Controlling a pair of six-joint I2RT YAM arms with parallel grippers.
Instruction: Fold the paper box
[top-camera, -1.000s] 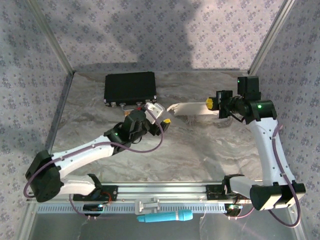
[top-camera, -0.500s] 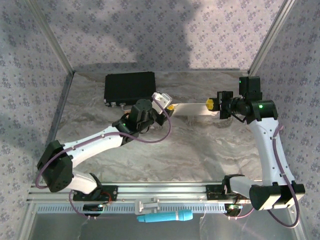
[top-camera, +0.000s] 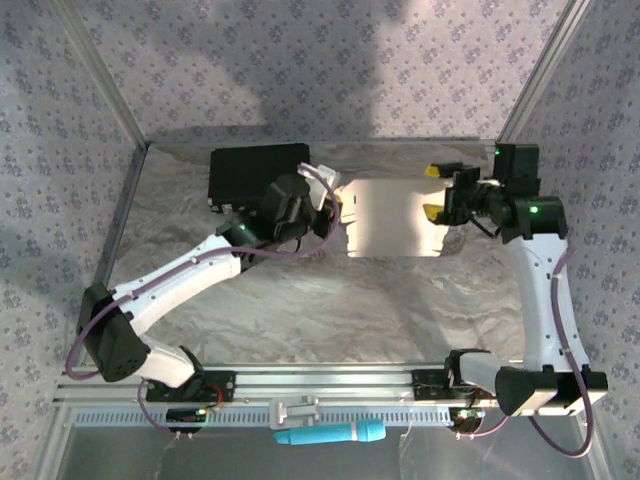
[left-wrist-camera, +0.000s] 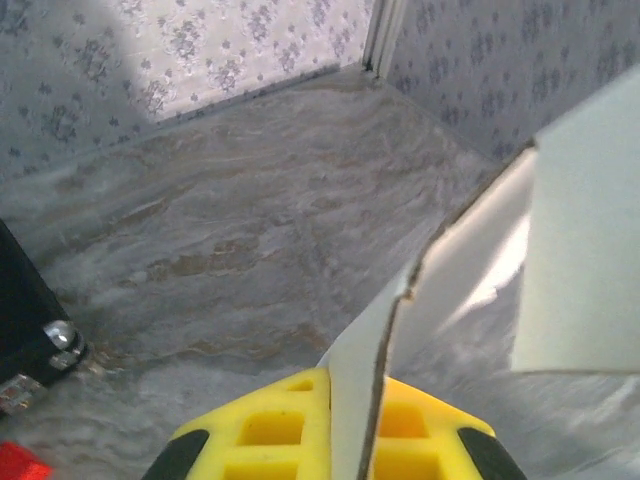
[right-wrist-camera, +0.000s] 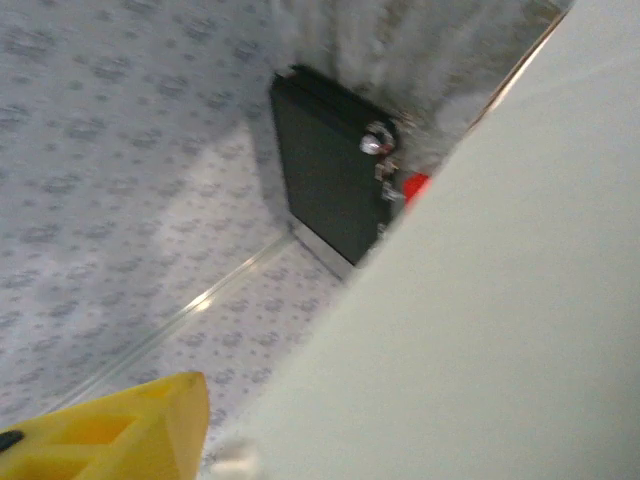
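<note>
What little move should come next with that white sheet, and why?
Probably the right pincer should close on the right edge of the paper box. Its jaws stand open around that edge without gripping, so the left pincer, shut on the left edge, is the sheet's one hold. A second grip would steady it for folding.

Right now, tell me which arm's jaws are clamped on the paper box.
The left gripper, pinching the paper box's left edge; the right gripper's jaws stand apart.
</note>
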